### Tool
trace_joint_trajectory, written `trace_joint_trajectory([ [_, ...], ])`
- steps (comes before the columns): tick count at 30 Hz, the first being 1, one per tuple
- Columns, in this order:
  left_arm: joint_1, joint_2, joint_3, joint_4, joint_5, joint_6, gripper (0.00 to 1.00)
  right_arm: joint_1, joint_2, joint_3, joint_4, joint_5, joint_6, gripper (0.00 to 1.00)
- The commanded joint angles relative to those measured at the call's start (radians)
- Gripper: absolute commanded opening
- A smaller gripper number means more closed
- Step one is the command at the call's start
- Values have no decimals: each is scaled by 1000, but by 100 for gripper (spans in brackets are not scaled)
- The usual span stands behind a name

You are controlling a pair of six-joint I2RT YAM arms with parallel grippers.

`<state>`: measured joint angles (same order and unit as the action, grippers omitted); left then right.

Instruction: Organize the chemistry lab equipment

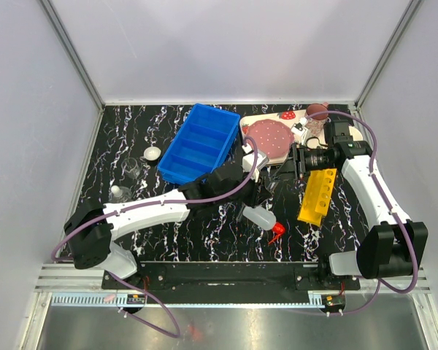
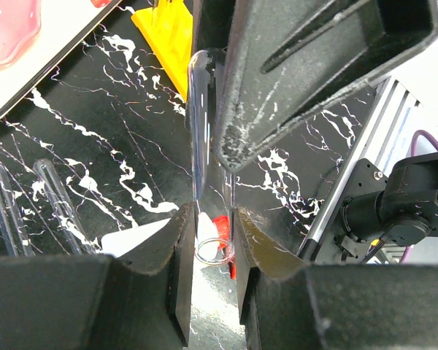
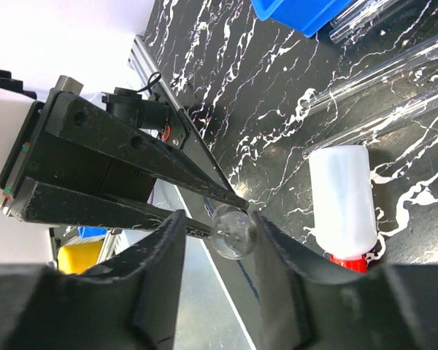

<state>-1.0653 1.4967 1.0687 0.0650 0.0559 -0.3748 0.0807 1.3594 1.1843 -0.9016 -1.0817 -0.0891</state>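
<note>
Left jaws are clamped on a thin clear tube (image 2: 198,131). Right jaws stand around its round end; whether they grip, I cannot tell. Below the jaws the squeeze bottle (image 3: 341,198) lies on the table (image 3: 226,87). More tubes (image 2: 58,204) lie beside the left jaws, the yellow rack (image 1: 317,195) beside the right. The blue bin (image 1: 177,137) stands beyond.

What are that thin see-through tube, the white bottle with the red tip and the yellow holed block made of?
Thin tube: probably glass, perhaps clear plastic; fully transparent, with glossy glints.
White bottle: likely soft plastic; milky, translucent, matte.
Yellow holed block: seemingly plastic; uniform opaque colour, finish unclear from this view.
</note>
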Motion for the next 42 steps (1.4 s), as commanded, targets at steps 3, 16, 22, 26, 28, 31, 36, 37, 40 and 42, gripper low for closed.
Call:
trace_joint_trajectory([
  [3,-7,-30,-3,73,2,-1,21,7,-9,5,38,28,9,35],
  [16,-2,-160,-108,107,-53,-36,76,-76,-114,-37,85,72,-12,25],
  [22,25,-320,-225,10,-149,-42,90,-188,-195,-61,125,285,-89,26],
  [26,60,-424,-312,-62,-191,-62,91,-199,-255,-126,278,506,-110,27],
  [28,76,-496,-375,-111,-191,-91,91,-203,-267,-158,332,595,-124,26],
  [31,94,-600,-461,-129,-197,-130,93,-203,-256,-195,441,678,-139,27],
  [36,114,-726,-541,-168,-217,-168,93,-206,-212,-215,566,762,-167,27],
  [37,117,-754,-561,-172,-220,-171,93,-206,-203,-216,578,784,-178,27],
  [40,122,-791,-591,-175,-228,-182,93,-210,-171,-218,609,821,-189,27],
  [42,123,-799,-602,-174,-228,-187,93,-216,-152,-218,619,827,-189,27],
])
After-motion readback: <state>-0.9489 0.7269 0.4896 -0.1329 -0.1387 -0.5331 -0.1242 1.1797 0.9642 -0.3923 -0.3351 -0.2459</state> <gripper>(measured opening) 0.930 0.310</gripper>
